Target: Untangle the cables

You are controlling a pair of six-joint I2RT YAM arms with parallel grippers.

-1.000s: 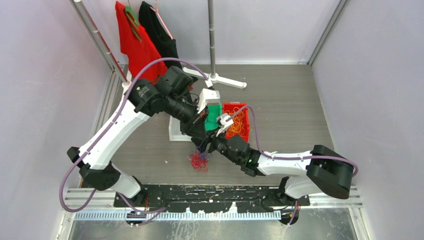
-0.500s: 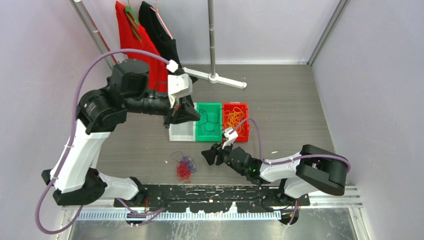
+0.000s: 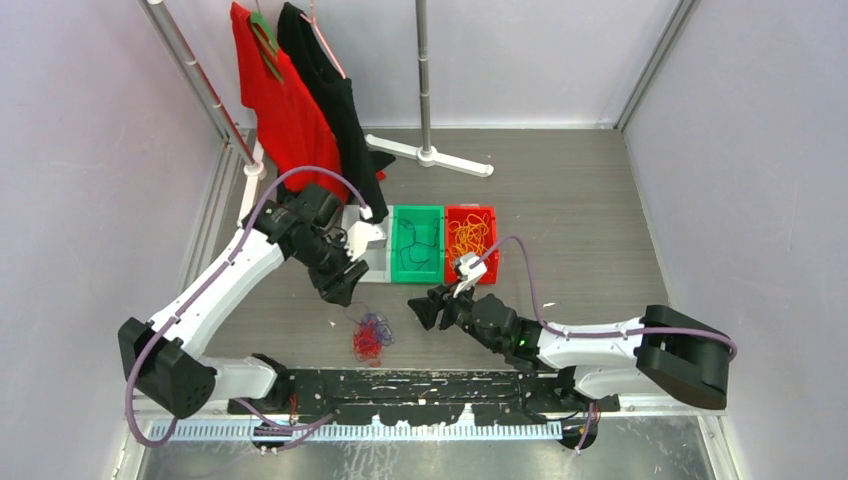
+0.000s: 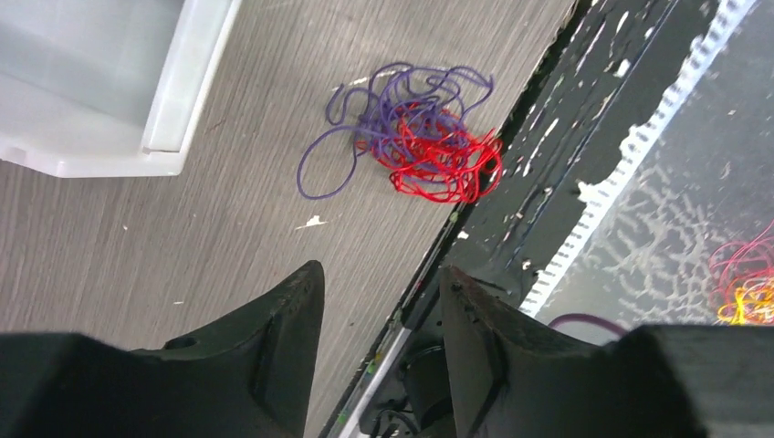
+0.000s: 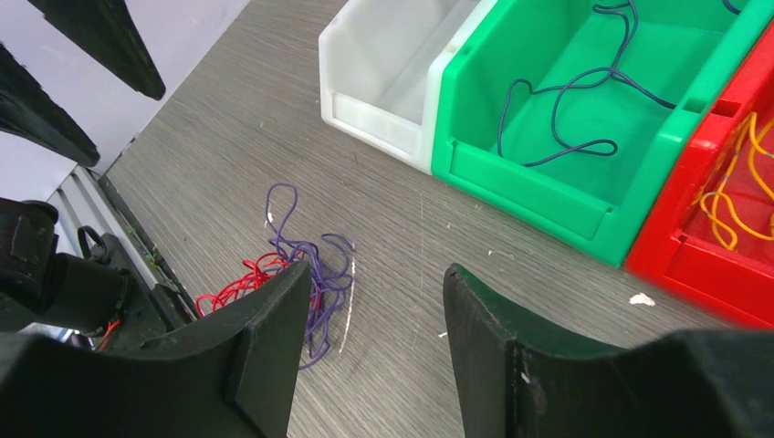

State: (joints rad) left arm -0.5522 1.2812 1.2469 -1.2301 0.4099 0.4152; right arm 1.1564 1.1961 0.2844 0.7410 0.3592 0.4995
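Wad of purple cable (image 4: 392, 100) and red cable (image 4: 443, 164) is the bit that needs work. It sits on the bench (image 3: 580, 210) right by the near edge, a little left of the middle, with the two colours hooked into each other. Purple sprawls in loose loops toward the bins, and red is a tighter clump on the side nearest the edge.

Further in, a dark cable (image 5: 566, 119) lies in the green bin (image 5: 548, 187) and an orange-yellow cable (image 5: 730, 201) in the red bin (image 5: 694, 260). A white bin (image 5: 383, 119) sits beside the green one, toward the left edge. So I'd say the sorting is well along and this last pair is the step in hand.

The left gripper (image 4: 379, 274) hangs above the bench on the far side of the wad, jaws spread with nothing between them. The right gripper (image 5: 376, 274) sits low on the wad's right, jaws also spread and carrying nothing. Neither touches the cables.

Next move, my guess: one arm pinches the red clump, the other takes a free purple loop sticking out toward the bins, and they ease apart. Purple threads through red in several spots, so a grab at the middle would probably lift both.
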